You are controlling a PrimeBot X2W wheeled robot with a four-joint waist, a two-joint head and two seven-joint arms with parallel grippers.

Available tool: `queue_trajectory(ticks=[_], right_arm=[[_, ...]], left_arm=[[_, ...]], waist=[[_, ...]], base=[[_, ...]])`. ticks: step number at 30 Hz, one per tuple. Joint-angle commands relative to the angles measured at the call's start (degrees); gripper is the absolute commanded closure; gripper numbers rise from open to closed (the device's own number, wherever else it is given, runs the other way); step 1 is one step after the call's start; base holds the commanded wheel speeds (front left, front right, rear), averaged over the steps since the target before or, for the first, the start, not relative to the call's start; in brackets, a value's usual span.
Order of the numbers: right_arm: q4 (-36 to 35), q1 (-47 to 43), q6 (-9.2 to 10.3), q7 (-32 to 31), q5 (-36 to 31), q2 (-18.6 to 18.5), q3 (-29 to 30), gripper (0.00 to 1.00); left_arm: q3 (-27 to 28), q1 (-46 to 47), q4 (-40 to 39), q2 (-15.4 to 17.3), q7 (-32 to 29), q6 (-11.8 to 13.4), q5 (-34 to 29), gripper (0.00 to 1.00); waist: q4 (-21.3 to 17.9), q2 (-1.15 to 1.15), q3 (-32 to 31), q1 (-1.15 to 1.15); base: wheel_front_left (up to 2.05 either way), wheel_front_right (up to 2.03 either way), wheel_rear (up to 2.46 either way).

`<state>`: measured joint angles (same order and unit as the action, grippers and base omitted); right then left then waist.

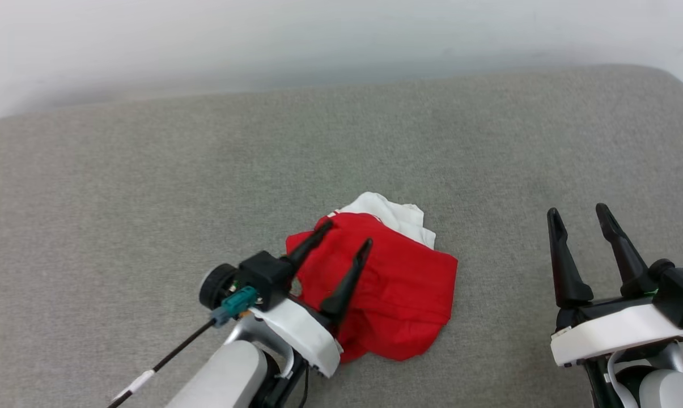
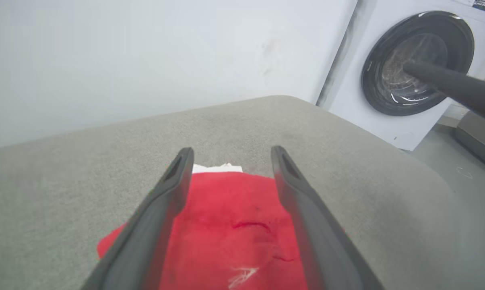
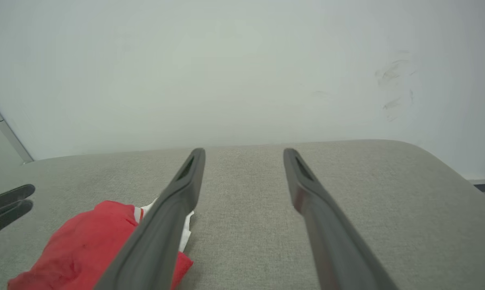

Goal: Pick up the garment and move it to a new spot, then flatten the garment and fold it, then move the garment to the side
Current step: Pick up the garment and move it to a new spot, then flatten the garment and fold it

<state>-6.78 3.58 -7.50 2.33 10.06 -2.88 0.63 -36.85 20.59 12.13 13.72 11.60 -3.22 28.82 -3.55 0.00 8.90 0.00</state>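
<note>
- Garment (image 1: 398, 289) lies in a crumpled red-and-white heap mid-bench (image 1: 148, 170), towards the near edge; I judge that flattening, folding and moving aside are all left to do.
- Left pincer (image 1: 348, 232) hangs spread over it, pinching nothing; right pincer (image 1: 577, 211) is spread too, well apart.
- Left wrist view adds a washing machine (image 2: 415, 64) beyond the bench's far corner.

You worked over a grey fabric pad (image 1: 375, 130) with a rounded far corner, set against a plain white wall (image 1: 318, 34). You could see faint dark scuffs (image 3: 393, 84) on that wall near the corner. Past the pad's rounded edge stood a white washer (image 2: 387, 129) with a dark round door (image 2: 419, 40), on a pale grey floor (image 2: 439, 169). The light was soft and even.
</note>
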Motion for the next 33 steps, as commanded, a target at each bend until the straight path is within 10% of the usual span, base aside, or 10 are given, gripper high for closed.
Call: queue_trajectory(ticks=[1, 15, 33], right_arm=[[0.0, -0.4, 0.01, -0.3, -0.3, 0.0, -0.1, 0.0], [-0.8, -5.7, 0.01, -4.7, -1.3, 0.0, 0.5, 0.0], [-2.1, -8.6, 0.01, -6.7, -0.5, 0.0, 0.8, 0.0]], left_arm=[[1.1, 0.4, -0.9, -0.2, 1.0, 0.9, -0.1, 0.0], [17.1, -9.9, -6.6, 4.1, 3.7, 11.1, -0.1, 0.0], [20.0, -19.1, -11.3, 6.1, 3.7, 12.6, -3.3, 0.0]], waist=[[1.3, 0.0, -1.8, 0.0], [4.5, 0.0, -8.7, 0.0], [5.6, 0.0, -10.1, 0.0]], base=[[0.0, 0.0, 0.0], [0.0, 0.0, 0.0], [0.0, 0.0, 0.0]])
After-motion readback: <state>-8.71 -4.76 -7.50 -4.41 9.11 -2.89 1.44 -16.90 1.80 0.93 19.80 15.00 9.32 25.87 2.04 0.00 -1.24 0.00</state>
